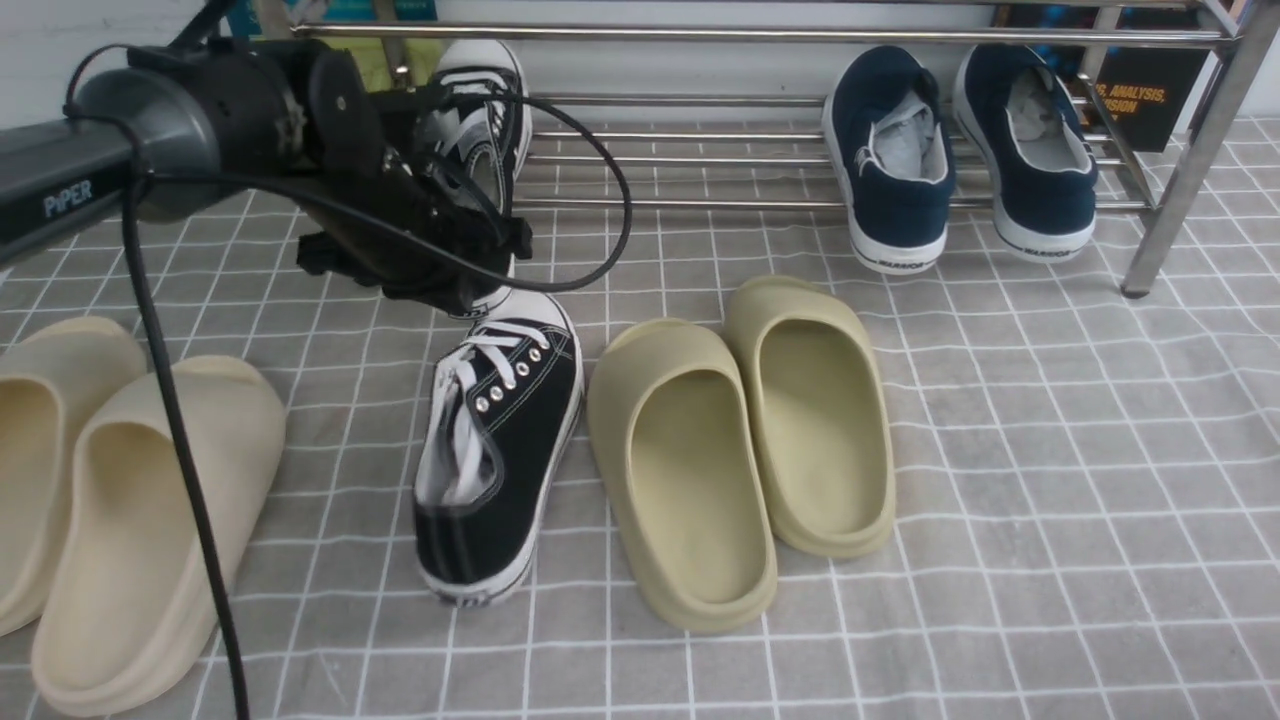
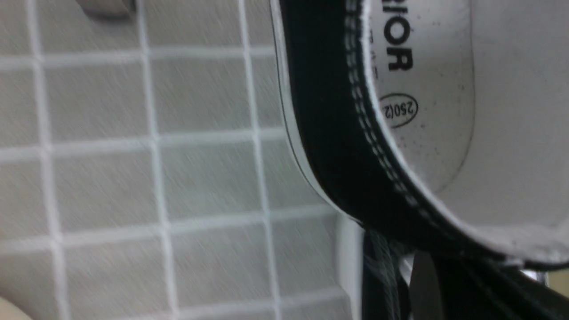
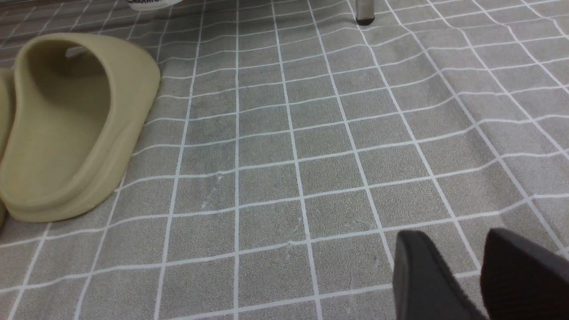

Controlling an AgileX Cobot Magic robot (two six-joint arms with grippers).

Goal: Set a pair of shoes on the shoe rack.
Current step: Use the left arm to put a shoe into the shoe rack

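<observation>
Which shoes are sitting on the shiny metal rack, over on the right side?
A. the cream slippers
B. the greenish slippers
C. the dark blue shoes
C: the dark blue shoes rest on the low bars of the rack, while the greenish slippers and the cream slippers lie on the floor cloth.
</observation>
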